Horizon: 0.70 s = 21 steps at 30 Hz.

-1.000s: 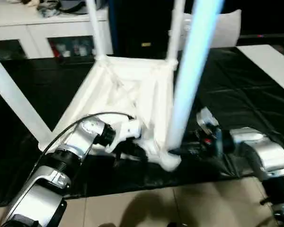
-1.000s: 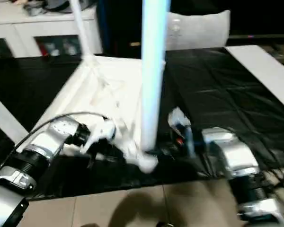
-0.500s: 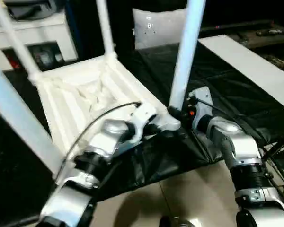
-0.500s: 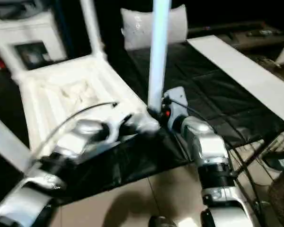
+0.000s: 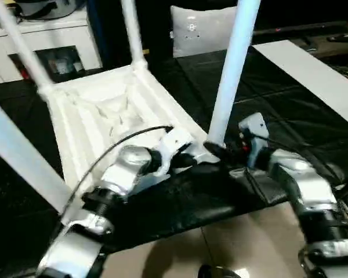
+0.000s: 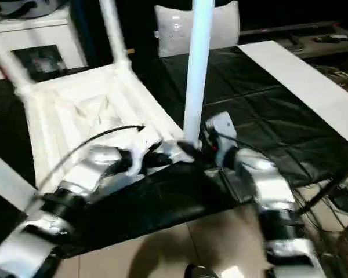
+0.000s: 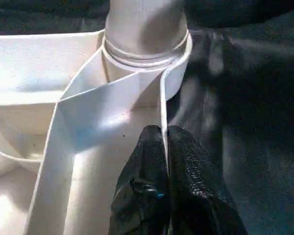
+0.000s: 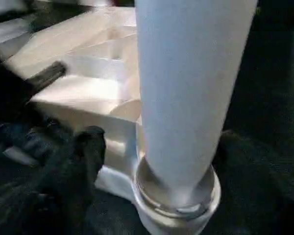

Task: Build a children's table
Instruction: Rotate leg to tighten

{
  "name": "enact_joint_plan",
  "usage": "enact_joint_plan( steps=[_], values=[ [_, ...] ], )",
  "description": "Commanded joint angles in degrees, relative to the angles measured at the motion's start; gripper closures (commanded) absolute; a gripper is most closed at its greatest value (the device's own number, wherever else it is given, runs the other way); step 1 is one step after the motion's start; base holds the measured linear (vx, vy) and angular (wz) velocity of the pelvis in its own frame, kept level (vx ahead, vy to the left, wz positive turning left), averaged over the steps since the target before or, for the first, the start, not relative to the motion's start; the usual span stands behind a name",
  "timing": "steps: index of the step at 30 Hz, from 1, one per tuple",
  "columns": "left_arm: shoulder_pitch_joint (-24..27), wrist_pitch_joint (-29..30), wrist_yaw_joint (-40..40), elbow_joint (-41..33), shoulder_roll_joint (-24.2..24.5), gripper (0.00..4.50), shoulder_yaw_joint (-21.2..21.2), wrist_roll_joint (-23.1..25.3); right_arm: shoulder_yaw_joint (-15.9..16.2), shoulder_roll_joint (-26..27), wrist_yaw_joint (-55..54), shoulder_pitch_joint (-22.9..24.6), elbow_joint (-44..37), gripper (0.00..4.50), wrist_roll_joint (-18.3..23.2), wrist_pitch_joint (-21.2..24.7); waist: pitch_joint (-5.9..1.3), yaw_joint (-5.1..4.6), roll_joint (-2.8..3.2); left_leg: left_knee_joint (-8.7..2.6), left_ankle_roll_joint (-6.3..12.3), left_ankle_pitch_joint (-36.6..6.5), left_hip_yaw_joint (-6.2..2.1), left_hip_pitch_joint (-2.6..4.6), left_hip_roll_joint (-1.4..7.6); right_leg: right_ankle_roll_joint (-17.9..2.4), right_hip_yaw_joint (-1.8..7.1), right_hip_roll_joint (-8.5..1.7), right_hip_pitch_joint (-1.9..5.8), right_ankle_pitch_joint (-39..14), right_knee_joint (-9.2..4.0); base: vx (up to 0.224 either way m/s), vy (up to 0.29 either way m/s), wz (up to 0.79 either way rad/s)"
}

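The children's table lies upside down on the black-covered work surface — four white legs rising from its corner sockets. The left gripper pinches the top's thin rim beside the nearest leg. The right gripper sits at that leg's base — its fingers spread, holding nothing.

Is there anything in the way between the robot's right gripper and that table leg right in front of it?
Nothing visible is. The right gripper sits right beside the bottom of the near leg, with bare black cover around it.
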Motion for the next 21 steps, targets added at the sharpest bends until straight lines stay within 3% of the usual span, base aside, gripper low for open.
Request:
enact_joint_plan(
  steps=[1, 2, 6, 7, 8, 11, 12, 15, 17, 21],
  values=[
    [-0.09, -3.94, -5.67, -3.00, 1.32, 4.50, -0.97, -2.04, 1.28, -2.60, 5.82, 0.56, -2.20, 0.28, 1.62, 0.66, -4.80, 0.68, -1.34, -3.58, 8.20, -4.17, 0.32, -0.71, 1.26, -1.19, 3.69, -3.35, 5.09, -22.38, -3.52, 0.000, 0.000, 0.00],
    [0.29, -5.67, -8.74, -2.98, 2.77, 4.50, -1.75, -2.01, 2.43, -5.08, 10.18, 1.16, -3.12, 0.08, 2.28, 1.31, -4.73, 1.27, -1.32, -3.67, 8.12, -4.48, 0.28, -0.55, 1.44, -1.07, 3.78, -3.29, 5.03, -22.66, -3.53, 0.000, 0.000, 0.00],
    [0.57, -8.50, -15.59, -2.92, 5.79, 4.50, -3.80, -2.01, 4.37, -8.78, 17.27, 1.42, -3.99, 0.08, 2.93, 0.82, -4.69, 2.86, -1.21, -3.82, 7.55, -4.82, 0.49, 0.00, 1.76, -1.71, 4.21, -3.42, 4.61, -22.69, -3.34, 0.000, 0.000, 0.00],
    [0.64, -9.13, -17.14, -2.94, 6.52, 4.50, -4.49, -1.86, 4.83, -9.18, 18.32, 1.32, -3.81, 0.08, 2.71, -0.05, -4.67, 3.05, -2.20, -3.89, 7.40, -4.80, 0.66, -0.16, 1.83, -1.68, 4.30, -3.43, 4.62, -22.99, -3.31, 0.000, 0.000, 0.00],
    [0.67, -9.79, -18.31, -2.83, 7.03, 4.50, -4.98, -1.81, 5.13, -9.51, 19.25, 1.25, -3.60, 0.08, 2.58, -0.78, -4.54, 3.67, -1.86, -3.89, 6.85, -4.57, 0.68, -0.16, 1.76, -1.61, 4.37, -3.54, 4.58, -23.74, -3.18, 0.000, 0.000, 0.00],
    [0.66, -12.80, -22.76, -2.36, 8.87, 4.50, -7.16, -1.10, 6.27, -10.44, 23.43, 0.92, -3.57, 0.08, 3.41, -0.60, -4.54, 4.60, -1.96, -4.07, 6.00, -5.41, 1.01, 0.37, 1.87, -1.11, 4.57, -3.47, 4.34, -25.30, -3.37, 0.000, 0.000, 0.00],
    [0.54, -13.84, -24.29, -2.09, 9.29, 4.50, -7.84, -0.98, 6.92, -10.89, 24.89, 0.71, -3.67, 0.35, 3.86, 0.02, -4.59, 4.98, -2.00, -4.08, 5.94, -5.05, 1.01, 0.32, 1.93, -1.21, 4.68, -3.47, 4.39, -24.76, -3.19, 0.000, 0.000, 0.00],
    [0.13, -15.72, -26.90, -1.72, 9.43, 4.50, -8.82, -1.25, 8.58, -11.49, 26.87, 0.24, -3.82, 0.43, 4.10, 1.44, -4.58, 5.70, -2.04, -4.12, 5.80, -4.62, 1.23, 0.55, 2.00, -1.83, 5.02, -3.49, 4.18, -24.51, -3.08, 0.000, 0.000, 0.00],
    [-0.02, -16.16, -27.90, -1.83, 9.45, 4.50, -9.25, -1.26, 8.92, -11.49, 27.70, 0.29, -3.94, 0.74, 4.24, 1.68, -4.52, 5.99, -2.21, -4.16, 5.47, -4.94, 1.36, 0.57, 1.87, -1.47, 5.06, -3.46, 4.20, -25.67, -3.15, 0.000, 0.000, 0.00],
    [-0.40, -16.58, -29.13, -1.83, 9.26, 4.50, -9.84, -1.49, 9.57, -11.73, 29.65, 0.40, -4.13, 0.89, 4.62, 2.18, -4.48, 6.70, -2.27, -4.21, 4.90, -5.60, 1.58, 0.89, 1.84, -0.70, 5.00, -3.38, 4.03, -27.60, -3.53, 0.000, 0.000, 0.00]
  ],
)
